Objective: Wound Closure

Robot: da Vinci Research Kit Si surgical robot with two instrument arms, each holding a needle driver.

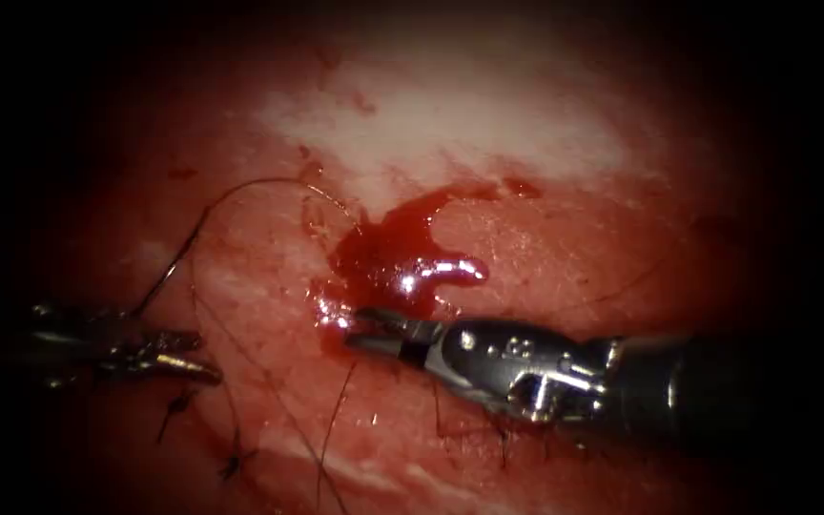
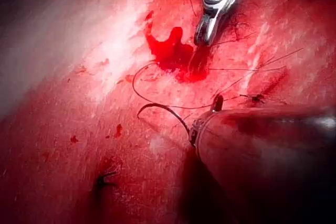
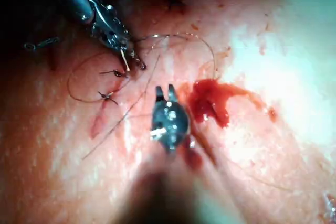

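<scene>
My left tool [image 1: 178, 355] reaches in low over the tissue [image 1: 545, 238], left of the red fluid pool [image 1: 383, 256]. Its jaws are open near one end of a dark curved needle [image 2: 157, 108], which arcs free above the tissue and is not in it. Thin thread [image 1: 269, 180] runs on from there in a wide loop toward the pool. My right tool [image 1: 379, 332] lies at the pool's lower edge with its jaws a little apart and nothing between them. The same tool [image 3: 165, 94] has its two tips beside the fluid [image 3: 210, 98], and the left tool [image 3: 126, 56] sits close by.
Two tied stitches with short cut ends [image 1: 178, 405] [image 1: 236, 464] sit below the left tool. Loose strands of thread [image 1: 331, 420] cross the lower tissue. A pale, brightly lit patch of tissue [image 1: 450, 124] lies beyond the pool.
</scene>
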